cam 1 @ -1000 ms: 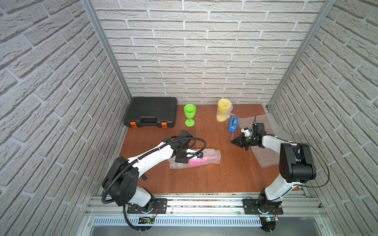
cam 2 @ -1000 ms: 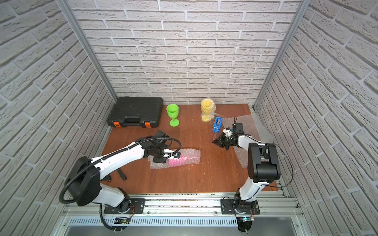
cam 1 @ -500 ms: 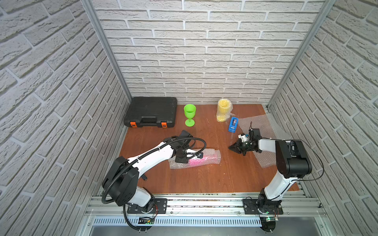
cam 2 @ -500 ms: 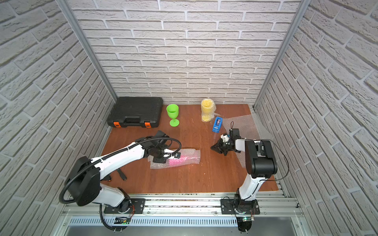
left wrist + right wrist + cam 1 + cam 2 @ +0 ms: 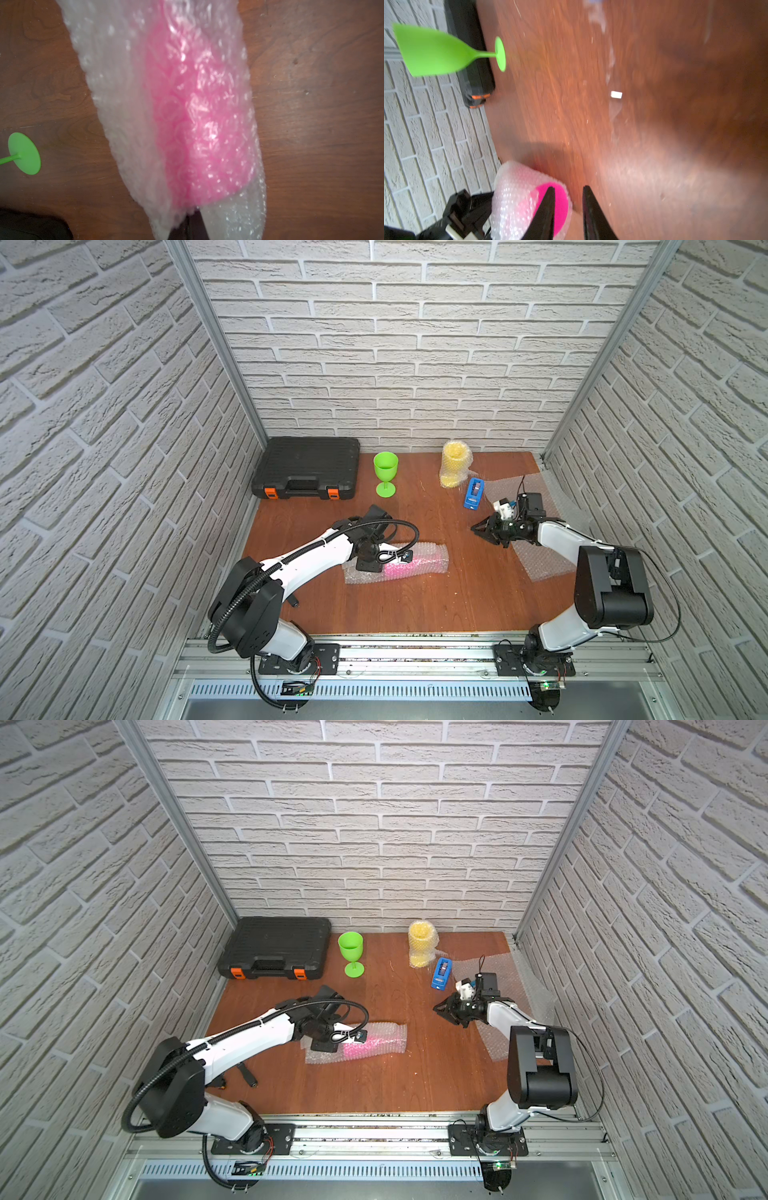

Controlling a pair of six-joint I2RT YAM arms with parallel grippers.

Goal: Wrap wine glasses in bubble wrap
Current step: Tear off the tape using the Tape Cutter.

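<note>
The left claw is clenching the left end of a clear, small-bubbled bubble wrap sheet. The sheet is lying rolled around the hot pink plastic goblet in the middle of the brown wooden worktop. The goblet is resting on its side, and its round foot is showing at the open end of the roll that faces the worktop's right edge. In the left wrist view the pink is glowing through the film, and the film is hiding most of the claw's own fingers.

The right claw is hovering low over bare wood with its fingers parted and nothing between them. It is just in front of the blue plastic tape dispenser, pointing towards the pink roll but apart from it. Spare bubble wrap sheets are lying flat along the right edge, under the right arm.

Near the back edge the lime green plastic goblet is standing upright and bare. It is just beside the black plastic tool case with orange latches, which is sitting in the back left corner. The yellow plastic goblet is standing upright near the back edge too, already sheathed in bubble film, just behind the tape dispenser.

In the right wrist view a thin clear strip with a small white tab is showing blurred over the wood, and I cannot tell what it is.
</note>
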